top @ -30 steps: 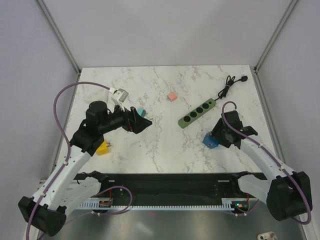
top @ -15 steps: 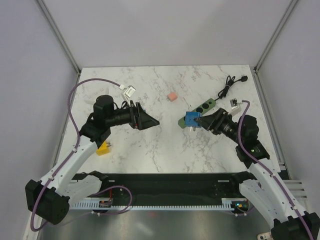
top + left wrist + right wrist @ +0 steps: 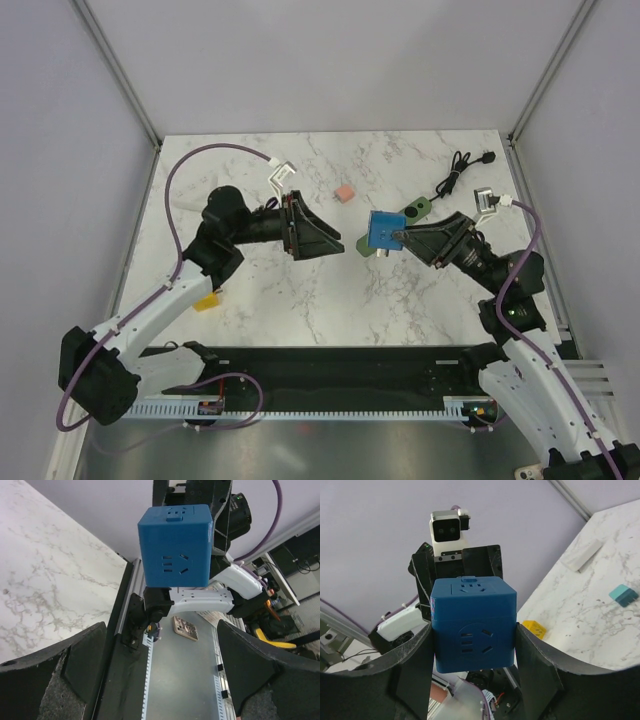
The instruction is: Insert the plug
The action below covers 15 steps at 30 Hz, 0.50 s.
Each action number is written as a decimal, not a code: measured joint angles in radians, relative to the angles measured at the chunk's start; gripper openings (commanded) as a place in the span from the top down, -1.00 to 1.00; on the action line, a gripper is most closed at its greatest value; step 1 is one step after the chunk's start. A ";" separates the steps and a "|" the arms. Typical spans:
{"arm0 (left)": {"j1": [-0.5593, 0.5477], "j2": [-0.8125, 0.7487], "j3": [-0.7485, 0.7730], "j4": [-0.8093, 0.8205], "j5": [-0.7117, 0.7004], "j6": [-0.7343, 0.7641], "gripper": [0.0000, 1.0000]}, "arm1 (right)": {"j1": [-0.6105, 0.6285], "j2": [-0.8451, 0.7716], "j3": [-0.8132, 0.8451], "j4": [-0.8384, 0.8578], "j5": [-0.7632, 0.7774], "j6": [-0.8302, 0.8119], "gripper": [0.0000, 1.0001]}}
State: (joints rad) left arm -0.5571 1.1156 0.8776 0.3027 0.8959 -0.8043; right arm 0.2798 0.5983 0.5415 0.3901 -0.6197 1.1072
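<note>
Right pincer is gripping a blue socket cube.
Slotted faces are showing; left pincer is gaping wide opposite.

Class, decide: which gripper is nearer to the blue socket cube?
Right. The right gripper clamps the blue socket cube; the left gripper faces it, open, across a gap.

blue cube: smooth plastic, slight sheen | table: marble-pattern, smooth | right end effector fingers: matt black, grainy
</note>
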 measured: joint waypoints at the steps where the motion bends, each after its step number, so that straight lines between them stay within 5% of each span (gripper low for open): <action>1: -0.018 0.014 0.014 0.010 -0.001 0.000 -0.98 | 0.000 0.000 0.000 0.018 -0.010 0.017 0.31; 15: -0.167 0.137 0.141 0.079 -0.009 0.011 -0.99 | 0.005 -0.102 -0.014 0.082 -0.032 0.087 0.37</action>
State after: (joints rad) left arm -0.7238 1.2526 1.0183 0.3820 0.8871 -0.7937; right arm 0.2852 0.4961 0.5274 0.4717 -0.6518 1.1946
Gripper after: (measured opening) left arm 0.991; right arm 0.649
